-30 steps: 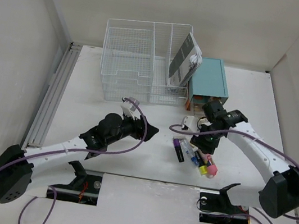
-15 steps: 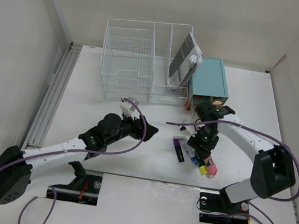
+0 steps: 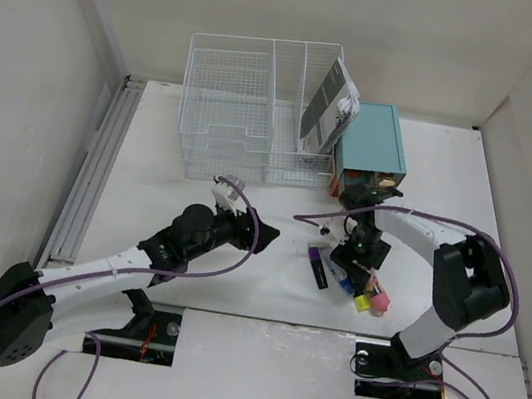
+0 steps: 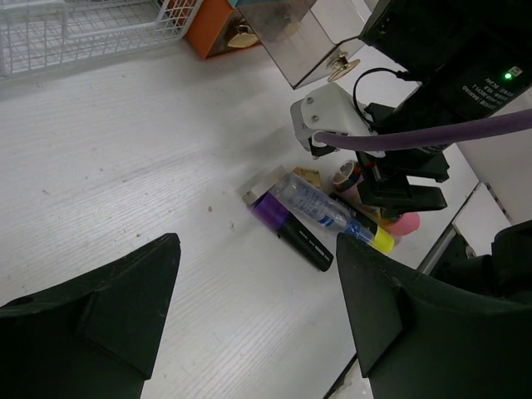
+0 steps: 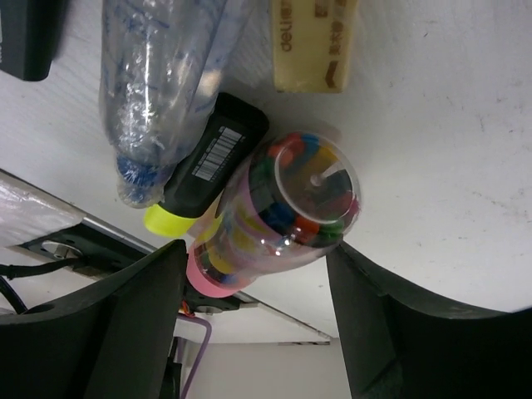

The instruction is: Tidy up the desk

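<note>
right gripper (image 5: 253,258) gaping over the clear tube of coloured bits (image 5: 278,208) on the desk (image 3: 149,171), looks light, slick, rolly, so pinch mid-barrel; left gripper (image 4: 258,258) spread, empty

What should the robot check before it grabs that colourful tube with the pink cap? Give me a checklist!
1. Right gripper open: ok, jaws wide.
2. Colourful tube between its fingers: ok, lying on the desk.
3. Tube free of neighbours: not ok, the yellow-capped marker lies against it.
4. Left gripper out of the way: ok, open, holding nothing, away from the tube.
5. Fingers touching the tube yet: cannot tell.
</note>
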Available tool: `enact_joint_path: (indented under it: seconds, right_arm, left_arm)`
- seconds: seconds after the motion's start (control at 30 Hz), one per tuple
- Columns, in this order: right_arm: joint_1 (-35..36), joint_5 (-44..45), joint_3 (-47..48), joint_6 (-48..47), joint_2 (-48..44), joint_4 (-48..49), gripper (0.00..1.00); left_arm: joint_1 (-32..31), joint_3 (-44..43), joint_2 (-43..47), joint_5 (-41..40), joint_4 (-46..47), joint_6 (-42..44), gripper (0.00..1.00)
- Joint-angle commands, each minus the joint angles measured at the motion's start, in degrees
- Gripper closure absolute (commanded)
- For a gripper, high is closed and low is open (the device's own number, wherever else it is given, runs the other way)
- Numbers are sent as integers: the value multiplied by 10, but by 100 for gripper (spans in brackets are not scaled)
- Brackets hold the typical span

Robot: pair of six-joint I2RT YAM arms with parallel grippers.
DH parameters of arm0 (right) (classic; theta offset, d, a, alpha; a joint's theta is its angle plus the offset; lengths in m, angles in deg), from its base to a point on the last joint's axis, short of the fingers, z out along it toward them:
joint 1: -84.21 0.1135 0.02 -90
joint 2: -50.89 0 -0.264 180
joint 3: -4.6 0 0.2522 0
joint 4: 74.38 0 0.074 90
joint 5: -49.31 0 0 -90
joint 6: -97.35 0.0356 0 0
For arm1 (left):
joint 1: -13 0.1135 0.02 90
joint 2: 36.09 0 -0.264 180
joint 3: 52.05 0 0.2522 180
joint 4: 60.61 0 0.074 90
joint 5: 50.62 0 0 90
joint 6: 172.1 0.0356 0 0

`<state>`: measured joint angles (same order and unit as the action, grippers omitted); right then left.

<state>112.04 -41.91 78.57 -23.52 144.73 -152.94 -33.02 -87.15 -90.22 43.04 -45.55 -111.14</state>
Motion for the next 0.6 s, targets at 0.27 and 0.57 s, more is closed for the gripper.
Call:
enact_joint_path:
  seconds: [0.27,0.57]
  right_arm:
    - [38,23,34,38,46,41,24]
    - [49,39,29,55,58,52,37]
  left_arm:
    - [-1,9,29,-5,12,21,27]
    - [15,19,53,0,7,21,27]
